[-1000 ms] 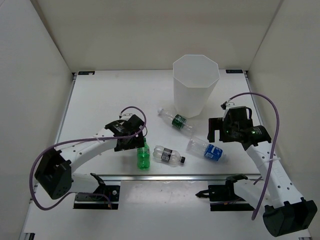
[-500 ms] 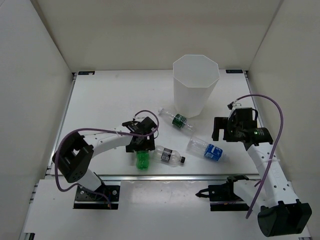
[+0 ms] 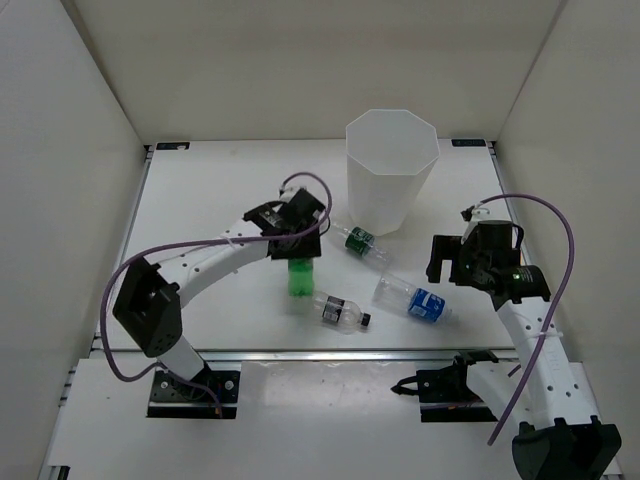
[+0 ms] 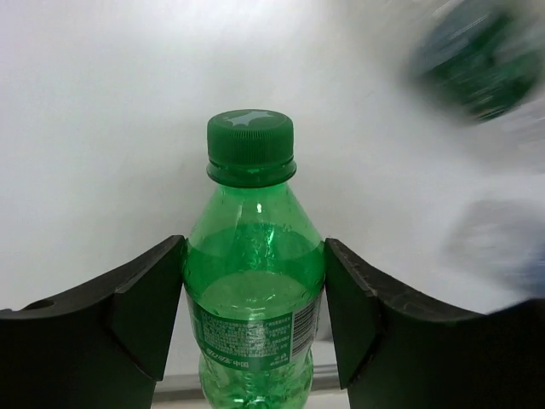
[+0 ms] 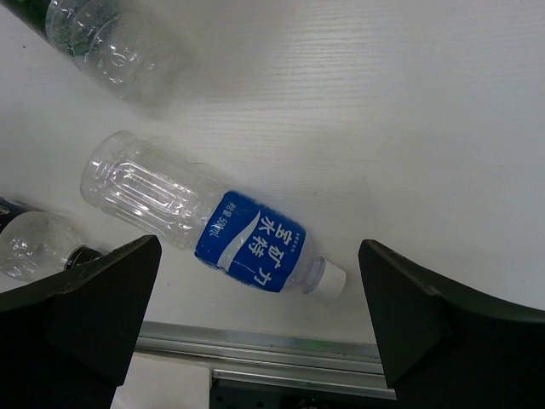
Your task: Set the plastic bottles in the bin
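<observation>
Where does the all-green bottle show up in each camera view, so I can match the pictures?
Top external: the all-green bottle is centre-left, at the left hand.
Left wrist: picture centre, cap up, gripped between the two fingers.
Right wrist: not in it.
Shared landmark: the green-label bottle, just right of the green one from above; it is a blurred shape at upper right in the left wrist view and at the upper left corner in the right wrist view.
</observation>
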`<state>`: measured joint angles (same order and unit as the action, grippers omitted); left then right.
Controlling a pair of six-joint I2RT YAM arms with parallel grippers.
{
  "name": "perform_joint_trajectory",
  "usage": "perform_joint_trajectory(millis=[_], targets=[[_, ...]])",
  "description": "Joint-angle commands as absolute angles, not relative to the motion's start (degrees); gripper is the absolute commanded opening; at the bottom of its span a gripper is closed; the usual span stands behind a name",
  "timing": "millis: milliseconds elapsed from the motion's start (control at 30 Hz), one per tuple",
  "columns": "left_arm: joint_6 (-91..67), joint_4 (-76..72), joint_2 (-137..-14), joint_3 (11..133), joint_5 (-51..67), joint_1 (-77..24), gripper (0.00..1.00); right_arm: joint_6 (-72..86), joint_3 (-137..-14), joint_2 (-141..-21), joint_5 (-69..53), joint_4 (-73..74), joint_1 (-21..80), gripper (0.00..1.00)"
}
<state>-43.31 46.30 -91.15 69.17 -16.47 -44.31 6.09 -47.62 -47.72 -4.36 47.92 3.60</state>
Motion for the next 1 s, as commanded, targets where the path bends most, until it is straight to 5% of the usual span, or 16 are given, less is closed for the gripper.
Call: perform_joint_trajectory(millis=[0, 300, 500, 667, 833, 933, 967], targets=[[-37.4, 48.1, -89.6, 86.1, -21.6, -44.4, 0.35, 5.5, -46.8, -45.9, -6.1, 45.1, 2.9, 1.00], [-22.4, 40.3, -106.3, 134.4, -22.9, -46.9, 0.41, 0.9, -44.7, -46.1, -9.5, 45.3, 4.4, 0.99], [-22.9, 23.0, -112.0, 128.8, -15.4, -44.8, 0.40, -1.1, -44.3, -49.4, -13.5, 45.6, 8.5, 0.99], [-22.0, 16.9, -121.6, 139.6, -17.9, -45.5, 0.38, -1.2, -45.7, -52.6, -14.1, 46.2, 9.6, 0.99], [-21.9, 6.9, -122.7, 135.4, -20.3, -45.7, 0.40, -1.9, -45.4, -51.9, -16.8, 46.1, 6.9, 0.99], [-22.1, 7.7, -123.3, 134.7, -20.1, -45.6, 0.59, -2.3, -45.4, -50.9, -17.2, 45.8, 7.8, 0.99], [-21.8, 9.0, -123.7, 134.8, -19.3, -45.4, 0.78, -2.1, -45.4, -51.1, -17.4, 45.9, 8.4, 0.99]])
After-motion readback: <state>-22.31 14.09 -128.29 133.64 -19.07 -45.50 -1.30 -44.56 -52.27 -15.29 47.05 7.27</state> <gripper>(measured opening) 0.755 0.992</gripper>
